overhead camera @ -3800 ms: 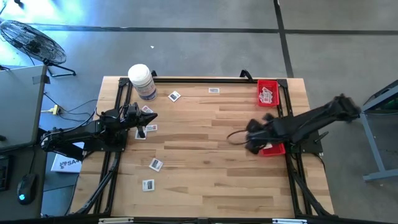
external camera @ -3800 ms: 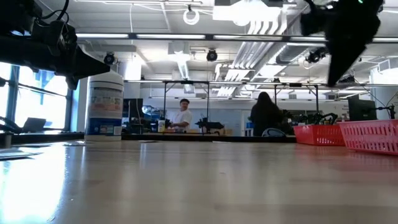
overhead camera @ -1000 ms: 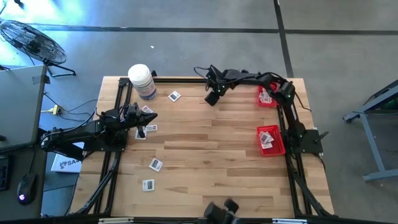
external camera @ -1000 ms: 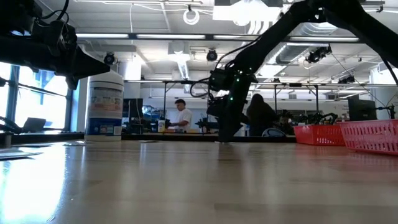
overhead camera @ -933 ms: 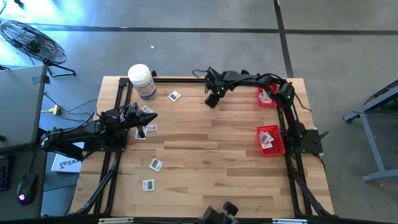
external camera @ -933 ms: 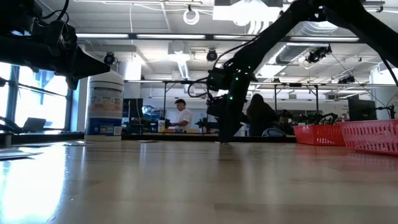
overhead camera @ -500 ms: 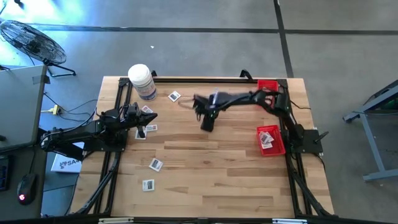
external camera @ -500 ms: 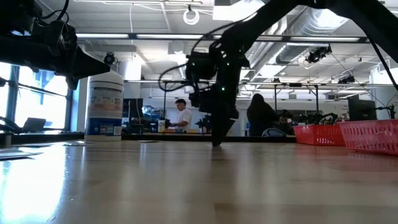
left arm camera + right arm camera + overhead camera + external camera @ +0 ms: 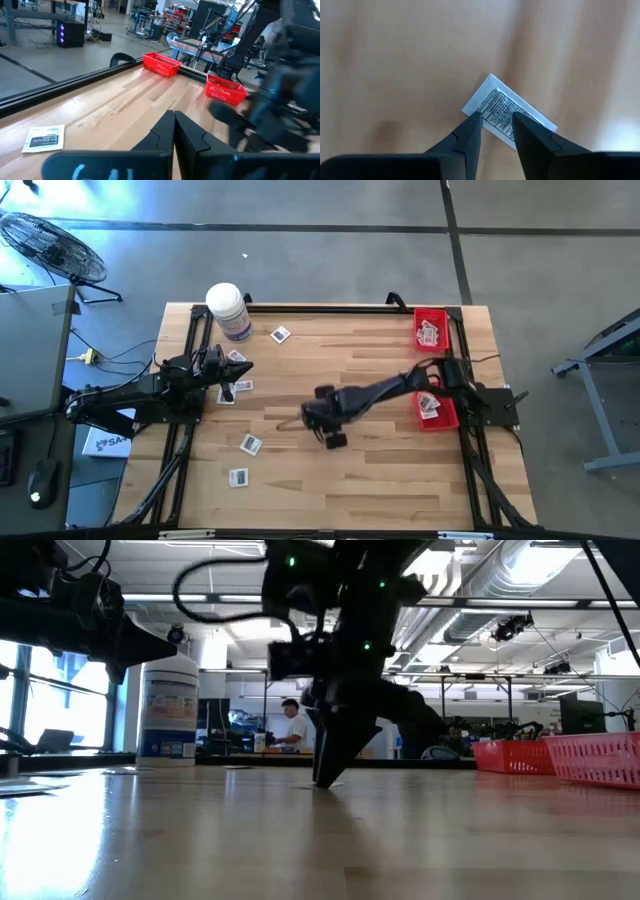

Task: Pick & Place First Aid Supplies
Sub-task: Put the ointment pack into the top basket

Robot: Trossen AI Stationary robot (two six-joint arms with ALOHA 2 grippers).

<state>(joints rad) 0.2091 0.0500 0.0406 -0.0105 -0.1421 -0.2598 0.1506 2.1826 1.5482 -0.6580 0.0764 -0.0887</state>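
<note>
High view: right tool (image 9: pixel 333 438) just swung from far edge to middle of surface (image 9: pixel 380 480), part open over first aid packet (image 9: pixel 507 106). Near edge next, I guess. Left tool (image 9: pixel 245 367) parked, pinched closed.

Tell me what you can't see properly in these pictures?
1. Packet print: too blurred to read, right wrist view.
2. That packet in the high view: hidden beneath the right gripper.
3. Whether it is gripped: unclear in the high view.
4. Jar label: too small, low view.
</note>
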